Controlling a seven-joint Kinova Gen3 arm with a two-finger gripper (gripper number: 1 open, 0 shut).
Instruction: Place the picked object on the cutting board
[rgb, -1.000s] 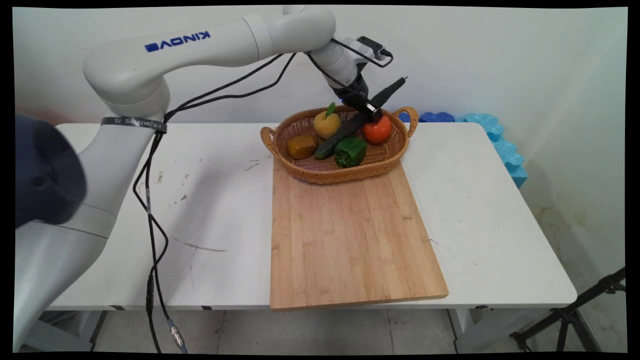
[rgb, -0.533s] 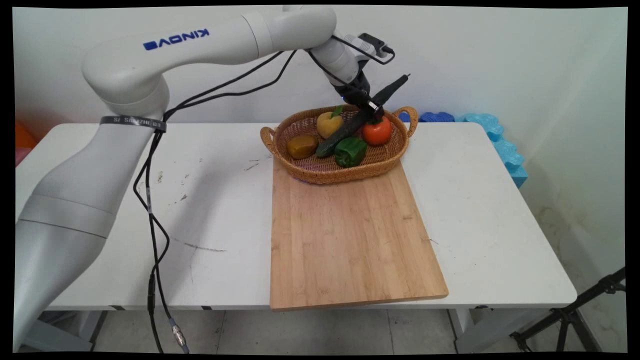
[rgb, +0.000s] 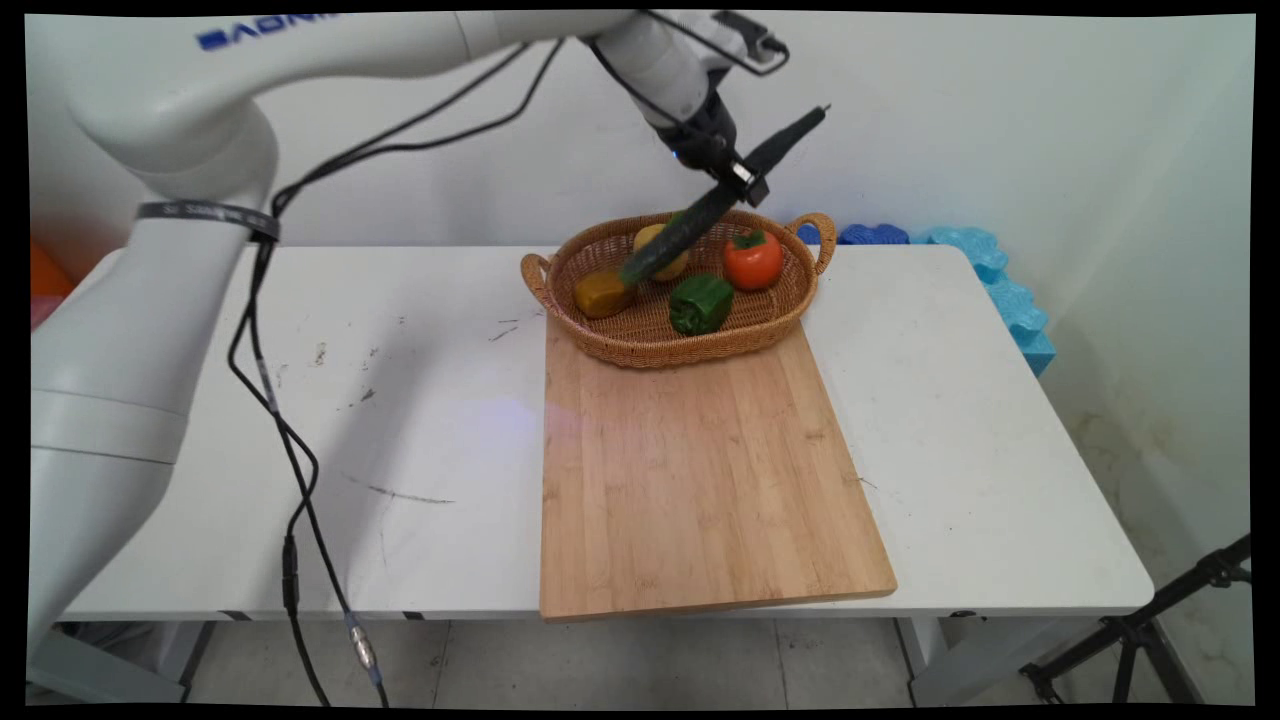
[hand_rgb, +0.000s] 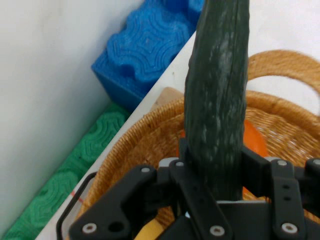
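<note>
My gripper (rgb: 738, 188) is shut around the middle of a dark green cucumber (rgb: 672, 238), which hangs slanting down to the left above the wicker basket (rgb: 640, 345). In the hand view the cucumber (hand_rgb: 217, 100) rises between the fingers, with the basket's rim (hand_rgb: 135, 135) below it. In the basket lie a red tomato (rgb: 753, 260), a green pepper (rgb: 700, 303), a yellow fruit (rgb: 655, 240) partly behind the cucumber, and a brown-yellow piece (rgb: 602, 293).
A wooden cutting board (rgb: 700, 470) lies on the white table (rgb: 420, 400), its far end under the basket. Blue foam blocks (rgb: 985, 270) sit at the table's back right by the wall. Black cables (rgb: 290, 480) hang from the arm at left.
The gripper has risen with the cucumber, lifting it out of the basket; its lower end now hangs over the yellow fruit. The tomato stands uncovered.
</note>
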